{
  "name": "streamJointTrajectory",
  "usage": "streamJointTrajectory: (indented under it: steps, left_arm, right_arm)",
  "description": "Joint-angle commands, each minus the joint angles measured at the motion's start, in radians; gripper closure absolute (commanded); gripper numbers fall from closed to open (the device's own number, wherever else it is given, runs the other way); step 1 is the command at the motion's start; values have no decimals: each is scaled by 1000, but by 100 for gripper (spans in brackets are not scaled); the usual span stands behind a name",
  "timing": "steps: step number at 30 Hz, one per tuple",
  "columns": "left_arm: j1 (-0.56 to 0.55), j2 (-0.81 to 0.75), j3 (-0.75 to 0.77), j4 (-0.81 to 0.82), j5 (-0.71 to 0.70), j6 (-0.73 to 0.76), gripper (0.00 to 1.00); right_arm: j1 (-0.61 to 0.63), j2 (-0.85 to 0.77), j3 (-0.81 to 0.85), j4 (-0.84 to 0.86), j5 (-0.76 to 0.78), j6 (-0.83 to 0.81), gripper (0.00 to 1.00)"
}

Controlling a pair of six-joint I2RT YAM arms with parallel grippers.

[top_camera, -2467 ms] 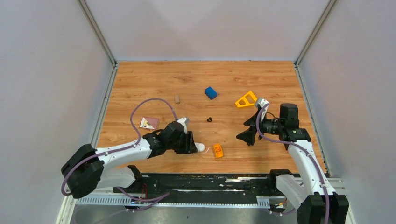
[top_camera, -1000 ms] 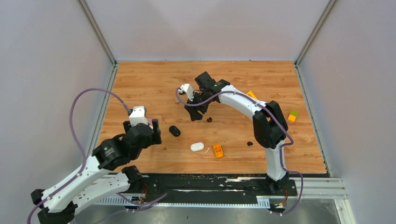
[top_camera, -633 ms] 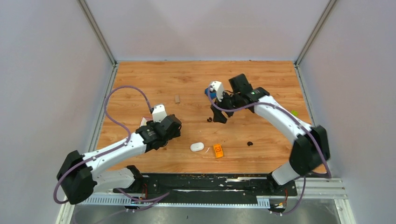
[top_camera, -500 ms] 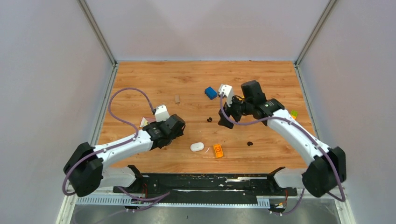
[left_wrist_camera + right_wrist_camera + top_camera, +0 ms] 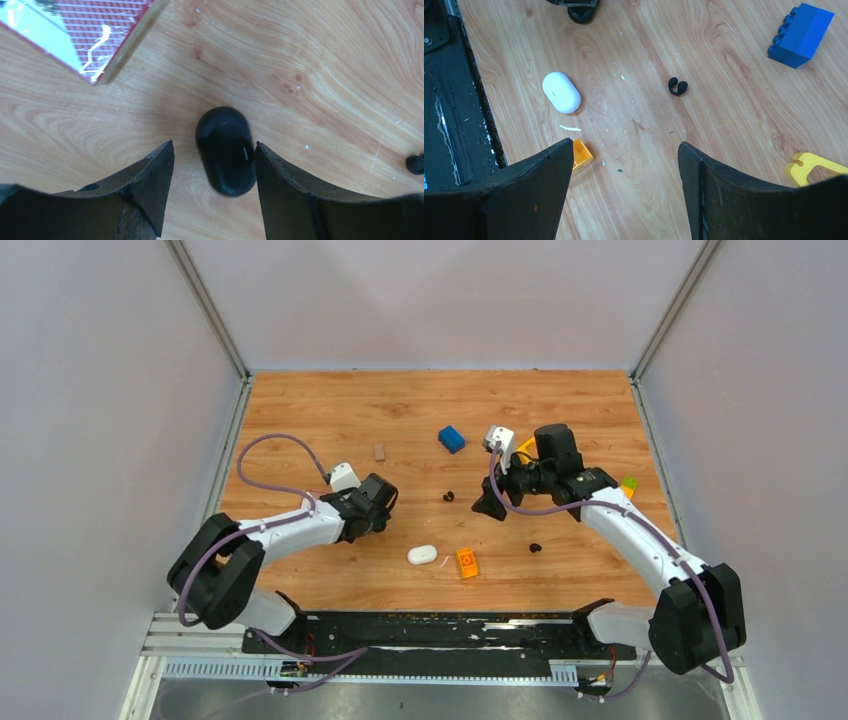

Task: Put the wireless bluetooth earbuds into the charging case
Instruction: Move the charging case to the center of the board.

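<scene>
The case (image 5: 422,554) is lying shut on the table (image 5: 330,410). Neither earbud is sitting in it. The far earbud (image 5: 448,496) is lying to the right of the case, and the near earbud (image 5: 535,547) is lying well to its right. The left gripper (image 5: 214,147) is standing open, its fingers flanking the black oval case (image 5: 226,150); whether they are touching it cannot be told. The right gripper (image 5: 625,145) is hovering open above the table, holding nothing.
</scene>
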Motion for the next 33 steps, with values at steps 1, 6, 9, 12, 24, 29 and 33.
streamJointTrajectory:
  steps: [1, 6, 9, 12, 24, 29, 33]
  left_arm:
    - [12, 85, 66, 47, 42, 7, 34]
    - [13, 175, 101, 74, 94, 47, 48]
    - [12, 200, 104, 95, 147, 75, 60]
    - [6, 207, 96, 117, 205, 123, 66]
    - [-183, 325, 303, 123, 363, 743, 63]
    - [-204, 449, 474, 16, 402, 922, 56]
    - [-204, 534, 582, -15, 501, 1014, 55]
  right_arm:
    - [-9, 4, -18, 62, -45, 2, 24]
    - [-17, 8, -29, 68, -48, -14, 24]
    - [-25, 8, -37, 70, -49, -21, 24]
    - [-36, 9, -43, 72, -52, -26, 24]
    - [-93, 53, -34, 65, -93, -22, 25]
    - [-141, 58, -40, 64, -162, -10, 25]
    - [-176, 62, -42, 62, -180, -7, 25]
